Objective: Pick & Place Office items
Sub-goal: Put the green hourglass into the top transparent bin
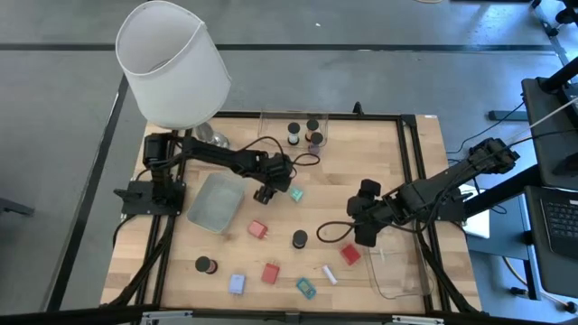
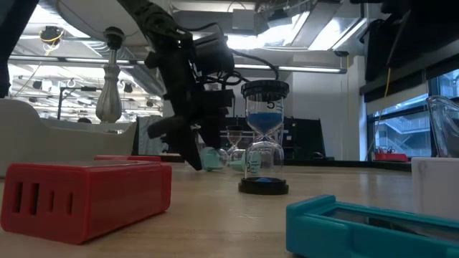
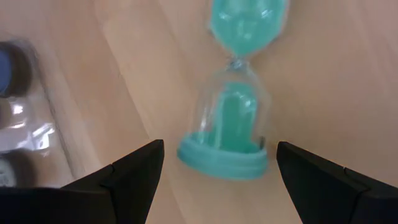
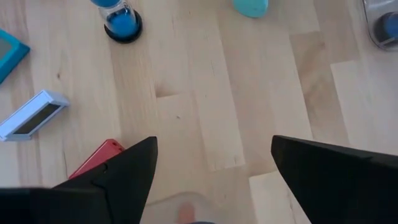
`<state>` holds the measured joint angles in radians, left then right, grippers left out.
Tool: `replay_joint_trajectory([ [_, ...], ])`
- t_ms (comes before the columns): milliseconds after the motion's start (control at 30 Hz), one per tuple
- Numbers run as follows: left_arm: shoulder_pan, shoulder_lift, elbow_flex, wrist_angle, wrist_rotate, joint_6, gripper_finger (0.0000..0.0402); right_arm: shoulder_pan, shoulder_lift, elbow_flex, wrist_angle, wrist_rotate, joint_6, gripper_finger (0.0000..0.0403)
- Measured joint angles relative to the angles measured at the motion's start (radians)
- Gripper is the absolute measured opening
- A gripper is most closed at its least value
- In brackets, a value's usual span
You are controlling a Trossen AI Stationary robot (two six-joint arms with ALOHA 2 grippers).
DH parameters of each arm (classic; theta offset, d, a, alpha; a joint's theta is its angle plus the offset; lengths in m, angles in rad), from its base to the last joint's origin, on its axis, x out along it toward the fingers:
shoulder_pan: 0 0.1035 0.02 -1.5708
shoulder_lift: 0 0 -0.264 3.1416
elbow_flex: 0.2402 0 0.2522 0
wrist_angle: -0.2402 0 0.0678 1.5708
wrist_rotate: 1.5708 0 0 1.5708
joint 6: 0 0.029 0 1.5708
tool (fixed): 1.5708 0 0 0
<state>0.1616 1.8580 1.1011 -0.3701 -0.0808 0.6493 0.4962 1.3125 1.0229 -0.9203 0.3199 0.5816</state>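
Note:
A teal sand timer (image 3: pixel 233 118) lies on its side on the wood table, left of the table's middle (image 1: pixel 295 193). My left gripper (image 3: pixel 217 171) is open and slants down over it, one finger on each side of its near end cap, touching nothing (image 2: pixel 195 147). My right gripper (image 4: pixel 211 168) is open above bare wood at the table's right (image 1: pixel 359 235). A red block (image 4: pixel 99 158) lies beside one of its fingers. A blue-sand timer (image 2: pixel 264 136) stands upright on its dark base.
Clear trays (image 1: pixel 217 200) stand left of the left gripper, at the far edge with dark cylinders inside (image 1: pixel 293 126), and at the near right (image 1: pixel 397 271). Red blocks (image 1: pixel 257 229), a pale-blue piece (image 1: pixel 237 283), a teal piece (image 1: pixel 306 288) and a white stick (image 1: pixel 330 274) lie scattered. The lamp (image 1: pixel 172 63) is far left.

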Motion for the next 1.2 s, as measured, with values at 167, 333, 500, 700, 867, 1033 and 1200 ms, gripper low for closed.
replay_joint_trajectory([
  [167, -0.003, 0.0, 0.0, 0.0, 0.009, -0.005, 0.0295, -0.001, 0.0, 0.0, 0.0, 0.001, -0.006, 0.0319],
  [333, -0.003, 0.0, 0.0, 0.0, 0.017, -0.008, 0.0262, -0.001, 0.0, 0.0, 0.0, 0.001, 0.001, 0.0319],
  [500, -0.003, 0.0, 0.0, 0.0, 0.015, -0.008, 0.0213, 0.0, 0.0, 0.0, 0.0, 0.002, 0.002, 0.0319],
  [700, -0.004, 0.0, 0.0, 0.008, -0.042, -0.051, 0.0199, 0.0, 0.0, 0.0, 0.0, 0.012, 0.003, 0.0319],
  [867, -0.01, -0.034, 0.011, 0.008, -0.076, -0.183, 0.0199, -0.005, 0.0, 0.0, 0.0, 0.153, 0.004, 0.0319],
  [1033, -0.018, -0.099, 0.062, 0.0, -0.05, -0.364, 0.0199, -0.054, 0.0, 0.0, 0.001, 0.225, -0.06, 0.0319],
  [1200, -0.039, -0.164, 0.074, 0.041, 0.006, -0.472, 0.0199, -0.119, 0.0, 0.0, 0.022, 0.302, -0.176, 0.0319],
])
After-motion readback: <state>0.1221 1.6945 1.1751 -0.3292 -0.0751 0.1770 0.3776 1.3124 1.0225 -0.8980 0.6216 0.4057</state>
